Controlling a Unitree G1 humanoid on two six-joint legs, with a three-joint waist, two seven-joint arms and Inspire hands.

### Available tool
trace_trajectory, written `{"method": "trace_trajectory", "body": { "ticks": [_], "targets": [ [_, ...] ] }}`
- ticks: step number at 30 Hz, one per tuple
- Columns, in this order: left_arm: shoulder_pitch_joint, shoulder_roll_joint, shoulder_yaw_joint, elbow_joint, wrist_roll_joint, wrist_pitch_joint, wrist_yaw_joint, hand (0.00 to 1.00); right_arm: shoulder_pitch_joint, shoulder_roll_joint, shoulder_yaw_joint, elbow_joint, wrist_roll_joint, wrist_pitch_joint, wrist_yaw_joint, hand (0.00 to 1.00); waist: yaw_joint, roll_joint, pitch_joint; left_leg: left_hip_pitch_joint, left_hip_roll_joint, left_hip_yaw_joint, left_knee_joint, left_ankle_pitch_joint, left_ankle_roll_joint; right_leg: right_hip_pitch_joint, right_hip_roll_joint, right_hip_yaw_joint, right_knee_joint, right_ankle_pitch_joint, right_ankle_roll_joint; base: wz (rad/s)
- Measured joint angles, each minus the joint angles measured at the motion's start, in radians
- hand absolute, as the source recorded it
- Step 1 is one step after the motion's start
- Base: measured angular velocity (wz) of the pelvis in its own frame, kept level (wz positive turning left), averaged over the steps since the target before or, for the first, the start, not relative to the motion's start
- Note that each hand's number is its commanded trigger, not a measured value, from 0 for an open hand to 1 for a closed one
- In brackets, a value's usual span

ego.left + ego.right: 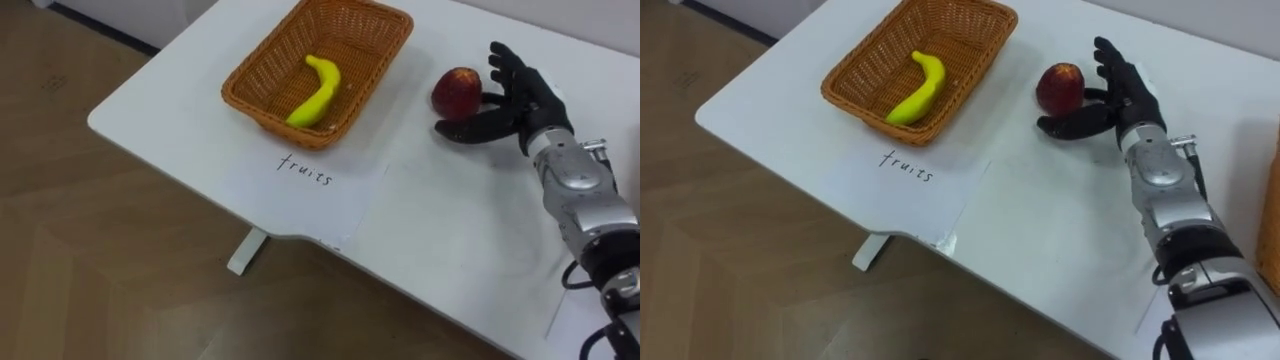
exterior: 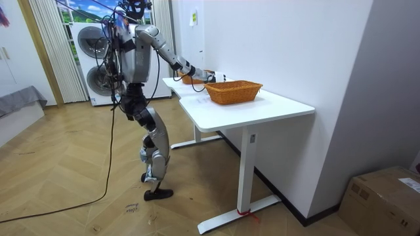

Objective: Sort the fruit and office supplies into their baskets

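Since the apple (image 1: 456,92) rests on the bench (image 1: 450,235) just left of the right hand (image 1: 525,100), whose fingers stand spread and uncurled beside it, thumb under its near side, the basket (image 1: 262,112) holding the banana (image 1: 315,92) lies farther left; the carry likely runs leftward.

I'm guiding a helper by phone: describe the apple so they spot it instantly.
On the white table, look right of the woven wicker basket holding a yellow banana. The round red apple sits outside it, beside the robot's right hand, the only red thing there.
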Motion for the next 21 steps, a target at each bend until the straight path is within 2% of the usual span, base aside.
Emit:
{"method": "trace_trajectory", "body": {
  "ticks": [8,9,12,21],
  "targets": [
    [-0.005,0.000,0.000,0.000,-0.001,0.000,0.008,0.00,0.004,0.003,0.046,-0.016,-0.060,-0.002,-0.006,0.00,0.011,0.005,-0.0027,-0.003,0.018,0.000,-0.005,0.007,-0.012,-0.001,0.015,0.000,-0.020,0.006,-0.007,-0.02],
    [-0.005,0.000,0.000,0.000,-0.001,0.000,0.010,0.00,0.004,0.005,0.059,-0.022,-0.075,-0.002,-0.006,0.00,0.011,0.005,-0.0028,-0.003,0.019,0.000,-0.006,0.008,-0.014,0.000,0.017,0.001,-0.020,0.009,-0.013,-0.04],
    [-0.008,0.000,0.000,0.000,-0.001,-0.006,0.010,0.00,0.005,0.013,0.079,-0.029,-0.092,-0.002,-0.005,0.00,0.011,0.005,-0.0031,-0.003,0.021,0.000,-0.006,0.010,-0.017,0.000,0.019,0.002,-0.020,0.013,-0.019,0.00],
    [-0.013,0.001,0.000,0.000,0.000,-0.021,0.010,0.00,0.005,0.020,0.100,-0.032,-0.092,-0.001,-0.005,0.00,0.011,0.000,-0.0061,-0.004,0.020,-0.001,-0.009,0.011,-0.017,-0.001,0.019,0.005,-0.020,0.014,-0.020,0.00]
  ]
}}
